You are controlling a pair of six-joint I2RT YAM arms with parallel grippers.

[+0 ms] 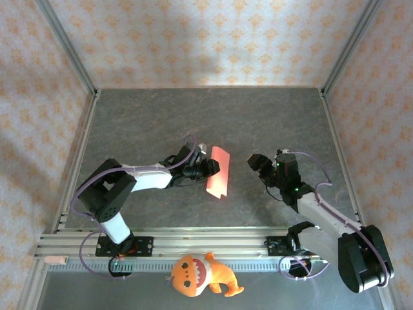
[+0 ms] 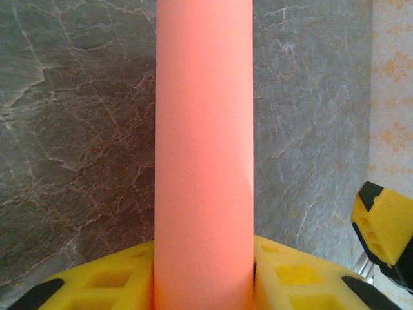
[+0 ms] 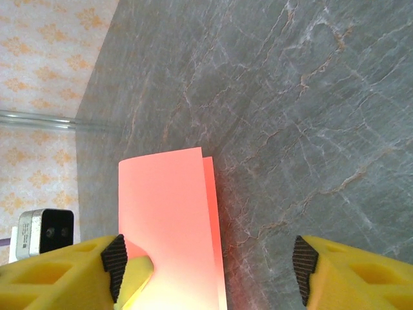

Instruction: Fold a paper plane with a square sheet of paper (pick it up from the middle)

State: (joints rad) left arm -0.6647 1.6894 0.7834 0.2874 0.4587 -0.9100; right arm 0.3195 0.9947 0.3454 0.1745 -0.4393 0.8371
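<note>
Folded square sheet of paper (image 1: 218, 171) mid-counter (image 1: 161, 116), clenched in left fingers (image 2: 290, 271); right fingers (image 3: 348, 278) spread, near, not touching.

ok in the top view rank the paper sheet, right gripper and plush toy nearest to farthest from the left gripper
1. paper sheet, held in the left gripper
2. right gripper, across the gap to the right
3. plush toy, at the near edge

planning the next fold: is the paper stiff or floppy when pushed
Probably light and bendy: the paper is a thin doubled sheet. It likely holds shape, standing straight from the left gripper. Clamped there, a push would probably buckle it.
</note>
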